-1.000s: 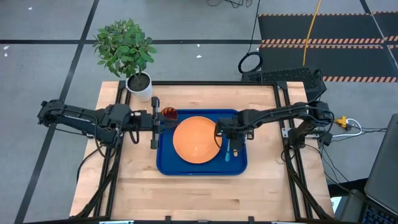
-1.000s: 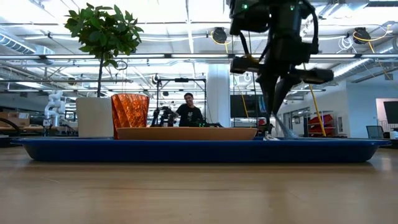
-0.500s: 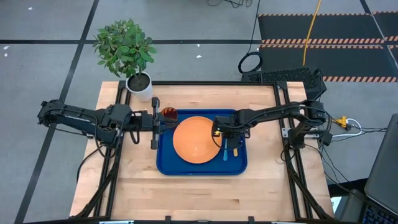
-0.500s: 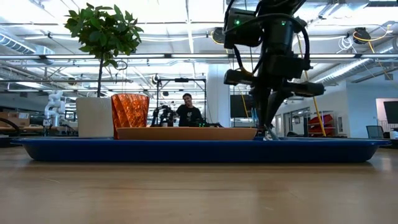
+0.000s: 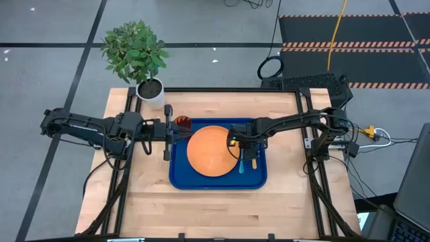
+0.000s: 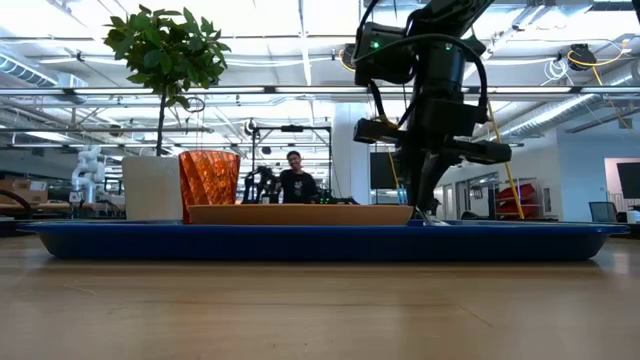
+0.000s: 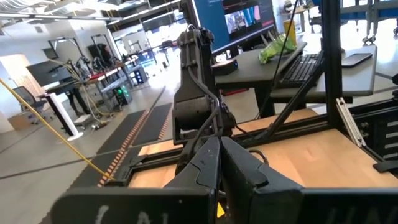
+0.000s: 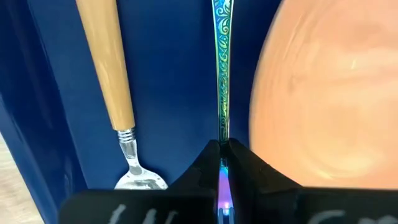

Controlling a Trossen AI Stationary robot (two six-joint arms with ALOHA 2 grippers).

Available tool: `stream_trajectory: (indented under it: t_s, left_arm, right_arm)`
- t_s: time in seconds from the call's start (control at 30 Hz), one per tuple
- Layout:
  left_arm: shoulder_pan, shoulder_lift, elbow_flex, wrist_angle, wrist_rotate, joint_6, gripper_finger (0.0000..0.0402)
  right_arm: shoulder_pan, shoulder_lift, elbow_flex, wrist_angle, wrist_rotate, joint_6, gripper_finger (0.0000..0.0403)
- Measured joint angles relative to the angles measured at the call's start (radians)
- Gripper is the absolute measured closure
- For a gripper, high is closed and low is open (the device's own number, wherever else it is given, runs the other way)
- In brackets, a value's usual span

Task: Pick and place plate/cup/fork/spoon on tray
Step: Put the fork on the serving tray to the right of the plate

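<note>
Fork (image 8: 222,74): slim, iridescent blue-green patterned handle, pinched by closed right gripper (image 8: 222,152).

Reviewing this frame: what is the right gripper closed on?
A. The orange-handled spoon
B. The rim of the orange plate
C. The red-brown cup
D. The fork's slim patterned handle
D. In the right wrist view the right gripper pinches the fork by its slim handle, while the spoon lies free beside it on the tray and the plate sits on the fork's other side.
</note>
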Motion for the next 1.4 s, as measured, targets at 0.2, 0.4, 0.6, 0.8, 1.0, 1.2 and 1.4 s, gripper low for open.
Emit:
stream_trajectory:
  t_s: [0.2, 0.4, 0.6, 0.8, 1.0, 1.2, 1.4]
  left_arm:
    - [0.000, 0.000, 0.000, 0.000, 0.000, -0.011, 0.0382]
    - [0.000, 0.000, 0.000, 0.000, 0.000, -0.013, 0.0382]
    - [0.000, 0.000, 0.000, -0.005, 0.000, -0.013, 0.0382]
    - [0.000, 0.000, 0.000, -0.005, 0.000, -0.013, 0.0382]
    - [0.000, 0.000, 0.000, -0.005, -0.001, -0.016, 0.0382]
    - [0.000, 0.000, 0.000, -0.005, -0.001, -0.016, 0.0382]
    - [0.000, 0.000, 0.000, -0.006, -0.001, -0.015, 0.0382]
  right_arm:
    - [-0.004, 0.019, 0.001, -0.007, -0.022, 0.022, 0.0401]
    - [-0.004, 0.034, 0.001, 0.005, -0.022, 0.021, 0.0401]
    - [-0.004, 0.034, 0.001, 0.009, -0.022, 0.025, 0.0401]
    - [-0.007, 0.034, 0.001, 0.010, -0.025, 0.038, 0.0401]
    - [-0.008, 0.034, 0.001, 0.010, -0.026, 0.040, 0.0390]
    - [-0.008, 0.034, 0.001, 0.010, -0.026, 0.038, 0.0365]
    - [-0.008, 0.034, -0.005, 0.022, -0.026, 0.037, 0.0358]
